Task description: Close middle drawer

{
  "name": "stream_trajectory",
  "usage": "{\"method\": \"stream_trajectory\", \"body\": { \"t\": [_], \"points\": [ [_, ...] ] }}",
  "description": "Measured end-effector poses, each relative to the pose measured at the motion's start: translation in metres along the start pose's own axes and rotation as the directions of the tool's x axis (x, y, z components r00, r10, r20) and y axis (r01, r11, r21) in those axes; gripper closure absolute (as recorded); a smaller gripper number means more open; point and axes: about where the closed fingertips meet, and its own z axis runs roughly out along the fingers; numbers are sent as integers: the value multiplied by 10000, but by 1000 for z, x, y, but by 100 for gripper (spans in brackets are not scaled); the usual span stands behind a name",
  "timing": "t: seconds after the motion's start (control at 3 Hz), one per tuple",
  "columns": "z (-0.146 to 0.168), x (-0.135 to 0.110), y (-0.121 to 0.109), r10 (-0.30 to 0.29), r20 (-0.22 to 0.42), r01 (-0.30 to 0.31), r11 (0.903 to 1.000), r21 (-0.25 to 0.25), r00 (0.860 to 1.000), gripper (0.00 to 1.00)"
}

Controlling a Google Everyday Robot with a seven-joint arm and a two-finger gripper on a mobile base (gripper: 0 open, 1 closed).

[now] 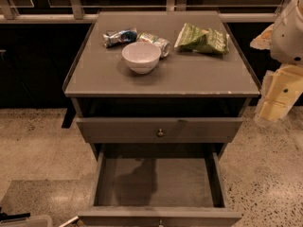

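Note:
The middle drawer (158, 181) is pulled far out toward me, and its plain grey inside is bare. Its front panel (142, 217) runs along the bottom edge of the camera view, with the knob just at the frame edge. Above it, a slimmer grey drawer front (118, 129) with a small round knob (160, 133) stands slightly out from the cabinet. My gripper (277, 98) hangs at the right edge, beside the cabinet's right front corner, above and to the right of the open drawer. It touches nothing.
On the cabinet top (94, 79) stand a white bowl (141, 56), two crushed cans (120, 37) (157, 43) and a green chip bag (202, 39). A white bin (23, 220) sits on the speckled floor at the bottom left. A railing runs behind the cabinet.

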Motion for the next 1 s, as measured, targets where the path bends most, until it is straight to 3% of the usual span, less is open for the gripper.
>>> {"method": "stream_trajectory", "body": {
  "t": [0.33, 0.67, 1.0],
  "points": [
    [0, 0, 0, 0, 0, 0, 10000, 0, 10000, 0],
    [-18, -7, 22, -243, 423, 217, 9980, 599, 9988, 0],
    [-17, -8, 61, -464, 1339, 305, 9925, 1187, 9899, 0]
  ]
}}
